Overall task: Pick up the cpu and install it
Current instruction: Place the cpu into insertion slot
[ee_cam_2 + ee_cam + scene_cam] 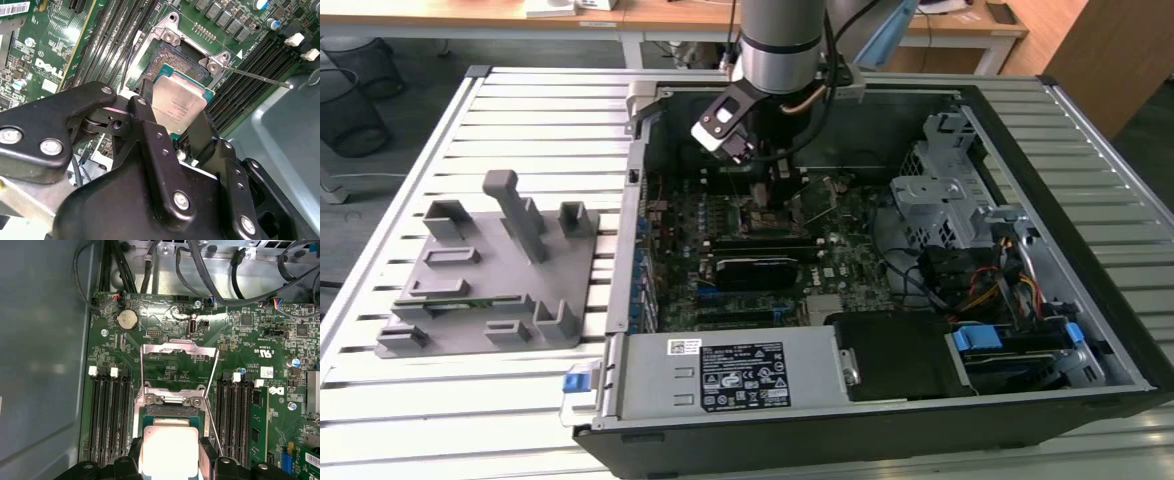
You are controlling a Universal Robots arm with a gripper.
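Gripper [174, 114] jaws clamped on the 2 side edges of cpu [182, 100], over open socket [172, 60]. Arm [781, 40] upper centre of the exterior view, inside case [1047, 140].

From my exterior view I see a pale metal slatted table [520, 110] under bright, even light. Beyond it stand light wooden desks [680, 15] on white legs. Two black mesh bins [354, 110] sit on the grey floor [416, 105] at the exterior view's left. A wooden cabinet [1107, 50] rises at its right.
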